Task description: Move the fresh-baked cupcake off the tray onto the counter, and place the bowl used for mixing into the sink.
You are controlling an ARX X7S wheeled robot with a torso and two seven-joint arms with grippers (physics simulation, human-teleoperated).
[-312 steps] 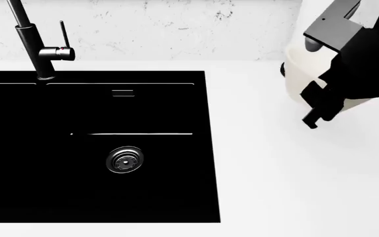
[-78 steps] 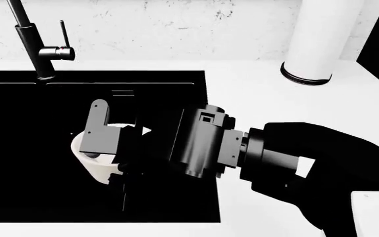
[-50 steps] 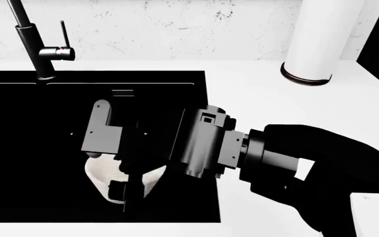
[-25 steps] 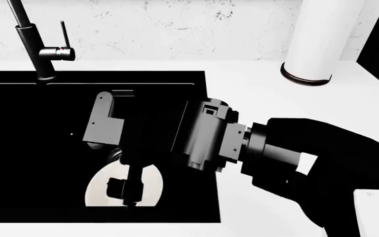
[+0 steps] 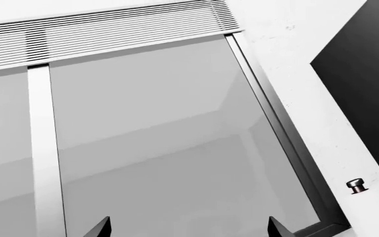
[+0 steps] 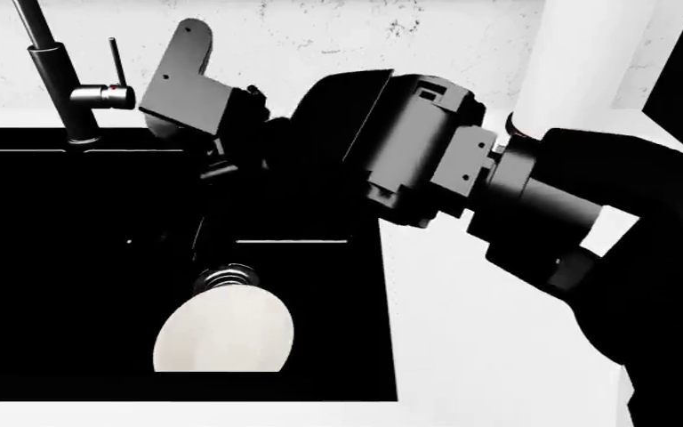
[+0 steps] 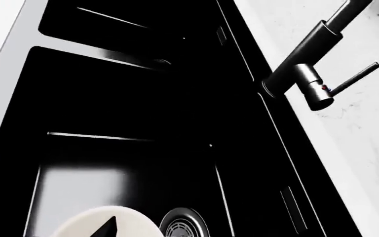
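While raised above the sink [image 6: 104, 222], right hand [image 6: 205, 116] spread and empty, clear of the bowl [image 6: 223, 329].

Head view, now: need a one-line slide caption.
Bowl lies in the black sink beside the drain; right gripper above, empty.

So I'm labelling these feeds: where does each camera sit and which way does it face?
Head view: looks down over the sink, the bowl lying inside; right arm and right gripper show.
Right wrist view: looks along the sink toward the faucet; one fingertip shows.
Left wrist view: faces grey panels; two fingertips show.
Head and right wrist views share sink, bowl, drain and faucet.
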